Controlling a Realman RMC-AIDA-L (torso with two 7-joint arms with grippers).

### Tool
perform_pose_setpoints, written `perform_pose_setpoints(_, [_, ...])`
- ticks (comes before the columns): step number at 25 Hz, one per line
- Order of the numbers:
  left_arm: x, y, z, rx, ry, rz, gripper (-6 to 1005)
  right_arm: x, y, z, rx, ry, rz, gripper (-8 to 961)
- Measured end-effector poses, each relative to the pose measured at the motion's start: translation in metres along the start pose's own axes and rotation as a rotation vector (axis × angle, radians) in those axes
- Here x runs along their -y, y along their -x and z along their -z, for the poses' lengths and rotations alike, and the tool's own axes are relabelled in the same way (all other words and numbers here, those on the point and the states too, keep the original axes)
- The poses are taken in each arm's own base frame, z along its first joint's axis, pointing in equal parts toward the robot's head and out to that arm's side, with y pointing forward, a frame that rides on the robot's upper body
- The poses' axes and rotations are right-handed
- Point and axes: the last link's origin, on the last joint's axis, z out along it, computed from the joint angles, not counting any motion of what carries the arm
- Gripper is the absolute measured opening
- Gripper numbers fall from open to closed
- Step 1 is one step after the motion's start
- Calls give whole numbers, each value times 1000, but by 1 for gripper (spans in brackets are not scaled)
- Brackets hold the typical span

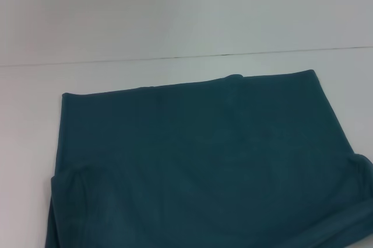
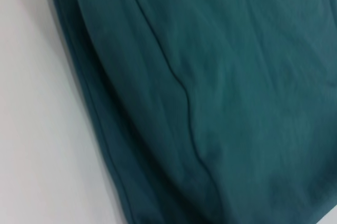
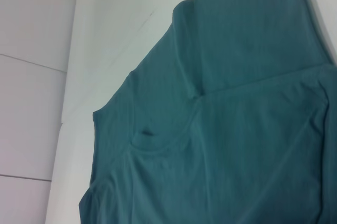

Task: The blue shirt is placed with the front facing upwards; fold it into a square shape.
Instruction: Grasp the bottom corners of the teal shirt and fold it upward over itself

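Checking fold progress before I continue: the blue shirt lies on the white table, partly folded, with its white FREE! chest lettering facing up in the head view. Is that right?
Not quite. The blue shirt does lie partly folded on the white table, but the head view shows only plain teal fabric facing up, with no white lettering visible. Neither wrist view shows lettering either.

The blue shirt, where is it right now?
In the head view the shirt lies partly folded on the white table, filling the near middle; no gripper shows.
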Motion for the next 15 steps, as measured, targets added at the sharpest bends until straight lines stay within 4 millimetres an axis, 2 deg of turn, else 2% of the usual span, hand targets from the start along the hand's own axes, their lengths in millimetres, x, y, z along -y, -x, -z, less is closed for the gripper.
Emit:
perform_pose_setpoints(5, [1,-2,-9,15,17,-1,854,0,-1,0,-4,2,1,48])
perform_pose_setpoints(15, [3,-6,-14,22,-15,-15,620,1,-3,3,-2,0,-7,48])
